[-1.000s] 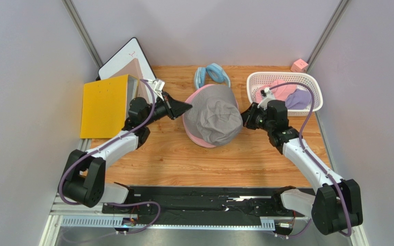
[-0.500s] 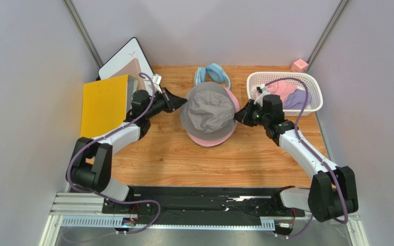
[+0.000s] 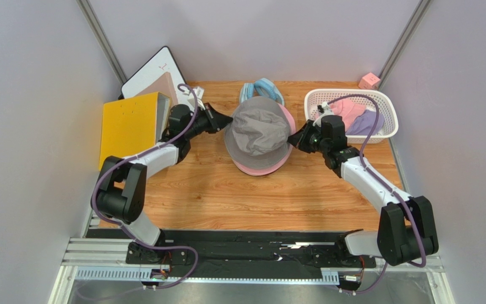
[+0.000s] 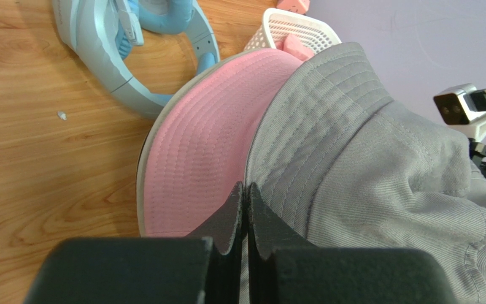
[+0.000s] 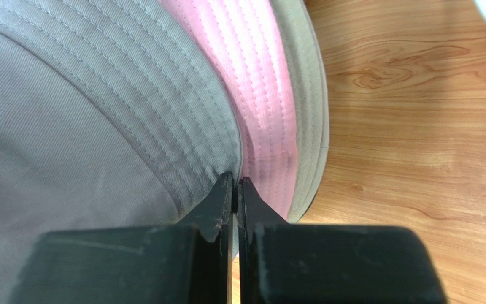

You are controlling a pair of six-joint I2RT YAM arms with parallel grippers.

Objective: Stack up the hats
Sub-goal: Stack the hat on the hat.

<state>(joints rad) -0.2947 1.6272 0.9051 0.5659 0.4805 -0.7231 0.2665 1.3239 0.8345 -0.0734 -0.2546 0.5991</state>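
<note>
At 9 o'clock on the wooden table (image 3: 226, 190) stands one yellow box (image 3: 128, 130). Just to its right the left gripper (image 3: 228, 120) has its fingers pressed together on the brim of the grey hat (image 3: 259, 130), which lies at 3 o'clock from those fingertips. The left wrist camera shows the pinch close up, at the seam where the grey brim meets the pink hat (image 3: 264, 168) under it.

The grey hat sits on top of the pile at the table's middle. One pair of light blue headphones (image 3: 261, 88) lies at 12 o'clock from the pile, touching or nearly touching its far edge.

The right gripper (image 3: 292, 140) is likewise clamped on the grey brim, with the hat at 9 o'clock from its tips. At 2 o'clock from the pile one white basket (image 3: 391, 123) holds a second pink hat (image 3: 352, 109) and a lavender hat (image 3: 369, 123). One small pink cube (image 3: 369, 80) sits beyond the basket, at its 12 o'clock.

The top camera shows four hats: two in the pile and two in the basket. The right wrist camera adds a fifth, a beige hat (image 5: 309, 95) whose brim shows below the pink one. Only the top camera shows all the basket's contents; the left wrist view catches just its corner.
</note>
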